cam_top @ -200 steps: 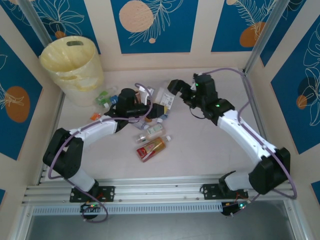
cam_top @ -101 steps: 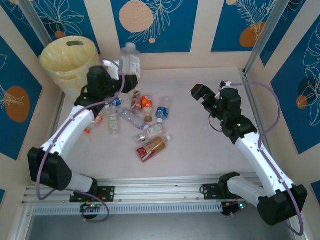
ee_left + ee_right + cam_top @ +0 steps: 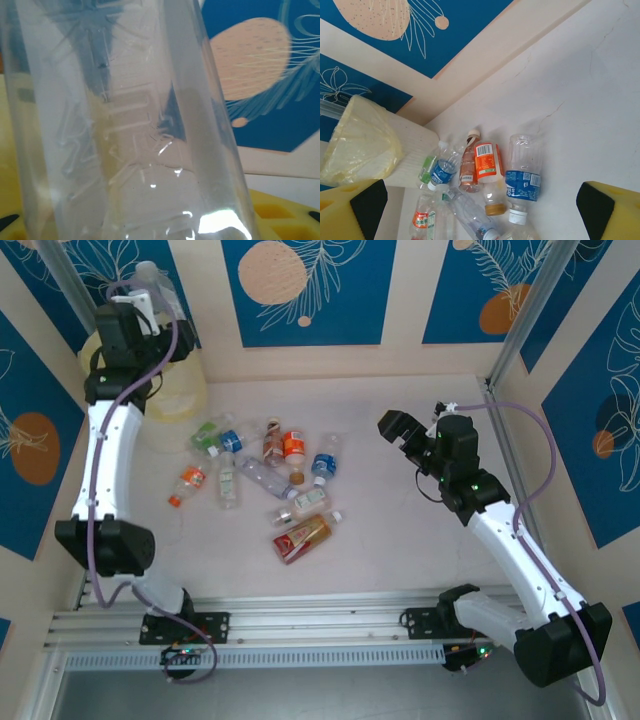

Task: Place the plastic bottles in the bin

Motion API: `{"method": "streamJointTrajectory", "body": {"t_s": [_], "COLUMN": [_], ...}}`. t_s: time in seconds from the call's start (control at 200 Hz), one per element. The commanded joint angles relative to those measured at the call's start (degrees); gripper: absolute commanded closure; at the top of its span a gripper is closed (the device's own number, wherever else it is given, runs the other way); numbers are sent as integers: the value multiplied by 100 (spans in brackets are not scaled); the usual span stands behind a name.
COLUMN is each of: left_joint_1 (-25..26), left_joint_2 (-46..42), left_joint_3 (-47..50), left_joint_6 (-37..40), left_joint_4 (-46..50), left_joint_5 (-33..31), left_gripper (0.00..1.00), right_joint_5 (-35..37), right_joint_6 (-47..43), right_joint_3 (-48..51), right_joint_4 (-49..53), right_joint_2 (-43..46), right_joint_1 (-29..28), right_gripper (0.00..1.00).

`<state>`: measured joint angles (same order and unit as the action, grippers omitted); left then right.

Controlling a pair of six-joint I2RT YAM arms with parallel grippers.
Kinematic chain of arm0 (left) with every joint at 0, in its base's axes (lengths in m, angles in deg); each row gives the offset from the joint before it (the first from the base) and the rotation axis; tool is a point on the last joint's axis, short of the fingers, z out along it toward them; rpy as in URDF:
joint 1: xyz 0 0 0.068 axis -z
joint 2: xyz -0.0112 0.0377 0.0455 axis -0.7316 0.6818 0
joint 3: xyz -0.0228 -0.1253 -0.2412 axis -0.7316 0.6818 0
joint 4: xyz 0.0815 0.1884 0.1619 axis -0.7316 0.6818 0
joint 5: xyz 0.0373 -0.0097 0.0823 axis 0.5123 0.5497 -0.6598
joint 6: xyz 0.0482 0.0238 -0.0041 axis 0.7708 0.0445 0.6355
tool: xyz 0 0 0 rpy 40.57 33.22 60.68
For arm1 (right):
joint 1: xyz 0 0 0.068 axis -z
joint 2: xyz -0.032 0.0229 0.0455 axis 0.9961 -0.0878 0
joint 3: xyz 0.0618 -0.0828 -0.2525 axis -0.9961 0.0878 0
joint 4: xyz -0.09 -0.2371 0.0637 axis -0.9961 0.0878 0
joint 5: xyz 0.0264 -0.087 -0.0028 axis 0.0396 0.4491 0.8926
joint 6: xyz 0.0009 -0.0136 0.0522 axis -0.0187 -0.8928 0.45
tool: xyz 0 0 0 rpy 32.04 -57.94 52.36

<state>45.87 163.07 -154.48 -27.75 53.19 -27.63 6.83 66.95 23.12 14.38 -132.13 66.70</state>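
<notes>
- Left claw is pinching a clear bottle directly over the bin.
- Right claw is spread wide and empty, with the loose bottles to its left.
- Half a second earlier, the left claw held the bottle beside the bin.

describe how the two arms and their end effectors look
Both the left arm and right arm have white tubular links, black joint housings and a loose lilac cable running alongside. The right end effector is black, its fingers tipped with yellow foam blocks faced in black. A small green light glows on the right arm.
</notes>
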Motion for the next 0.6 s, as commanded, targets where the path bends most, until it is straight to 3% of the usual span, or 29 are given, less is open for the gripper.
{"method": "streamJointTrajectory", "body": {"t_s": [0.0, 0.195, 0.42, 0.595], "left_joint_1": [-280, -755, -1067, -1179], "left_joint_2": [428, 1175, 1677, 2599], "left_joint_3": [-738, -1564, -1871, -3326], "left_joint_6": [314, 318, 341, 405], "left_joint_4": [1022, 1860, 2037, 2691], "left_joint_5": [-340, -145, 28, 130], "left_gripper": [61, 61, 59, 59], "right_joint_5": [-75, -68, -86, -121], "right_joint_6": [-107, -106, -66, -46], "right_joint_3": [42, 55, 19, -11], "right_joint_4": [-144, -121, -124, -144], "right_joint_2": [12, -5, -118, -266], "right_joint_1": [-15, -24, -42, -93], "right_gripper": [0, 0, 1, 0]}}
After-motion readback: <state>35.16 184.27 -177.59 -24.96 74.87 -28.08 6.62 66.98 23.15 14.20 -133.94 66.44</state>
